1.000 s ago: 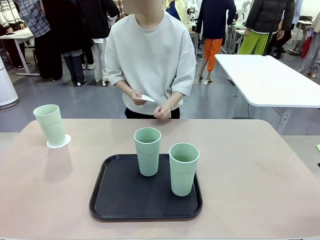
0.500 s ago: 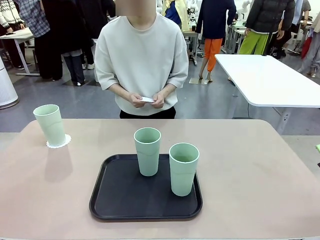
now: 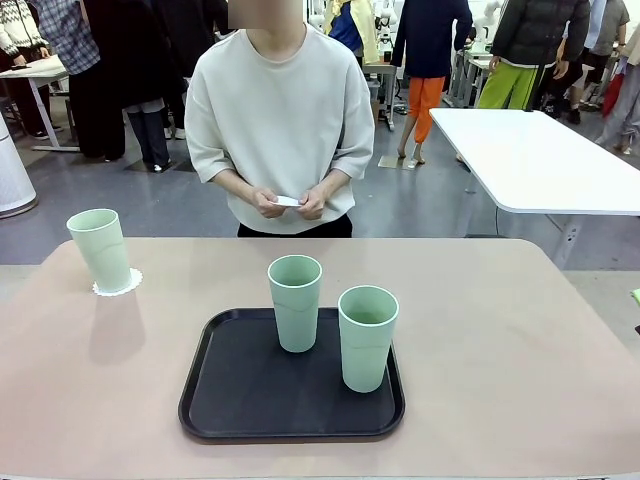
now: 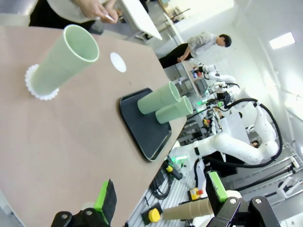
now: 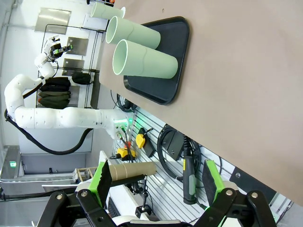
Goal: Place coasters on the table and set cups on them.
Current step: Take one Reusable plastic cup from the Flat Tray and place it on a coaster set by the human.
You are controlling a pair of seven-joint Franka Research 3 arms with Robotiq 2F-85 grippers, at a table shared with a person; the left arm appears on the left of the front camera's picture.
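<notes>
One mint-green cup stands on a white lacy coaster at the beige table's far left. Two more cups stand upright on the black tray in the middle. The person across the table holds a white coaster in both hands at waist height. In the left wrist view my left gripper is open and off the table's edge, far from the cup. A white scalloped disc seems to lie on the table beyond that cup. My right gripper is open, off the table's side, away from the tray cups.
A white rectangular table stands behind at the right. Several people stand in the background. Bare tabletop lies to the right of the tray and in front of the left cup. Cables and a cardboard tube hang below the table edge.
The person has shifted a little to the left and brought both hands together on the coaster. The cups and tray have not moved.
</notes>
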